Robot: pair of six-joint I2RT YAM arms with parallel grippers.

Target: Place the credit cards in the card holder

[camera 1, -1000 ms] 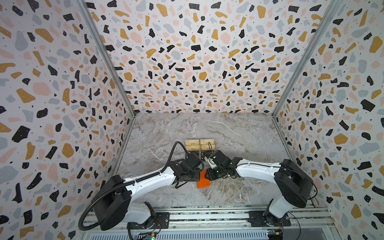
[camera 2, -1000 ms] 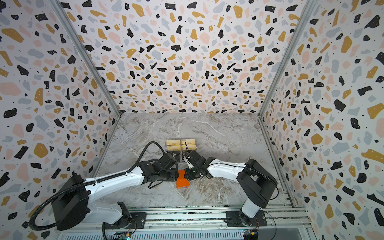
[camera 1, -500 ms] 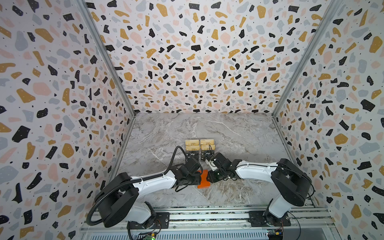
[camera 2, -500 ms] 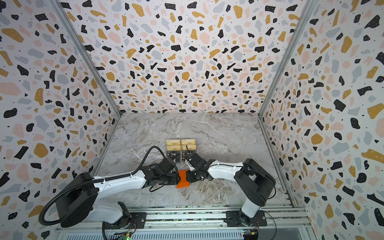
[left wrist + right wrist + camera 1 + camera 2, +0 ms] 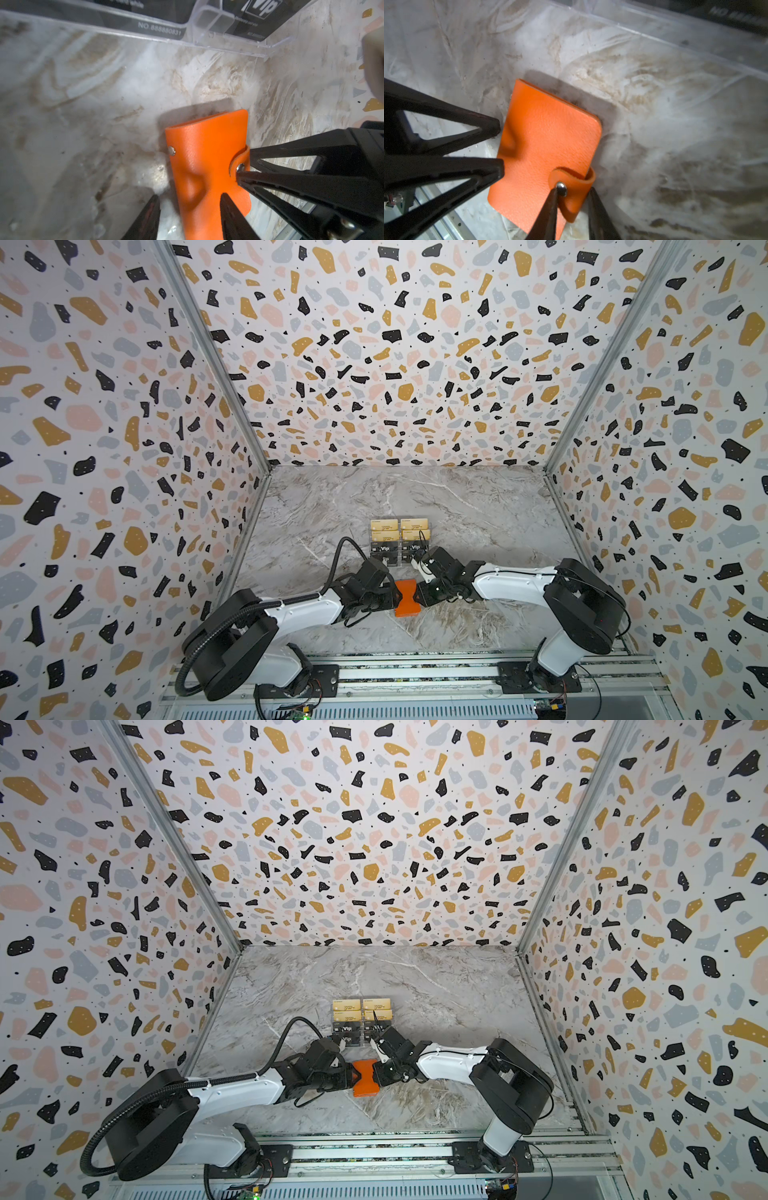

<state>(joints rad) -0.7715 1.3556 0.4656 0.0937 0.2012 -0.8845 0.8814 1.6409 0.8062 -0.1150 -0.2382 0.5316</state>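
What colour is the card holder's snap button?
Silver metal on the orange card holder; the snap button shows best in the right wrist view.
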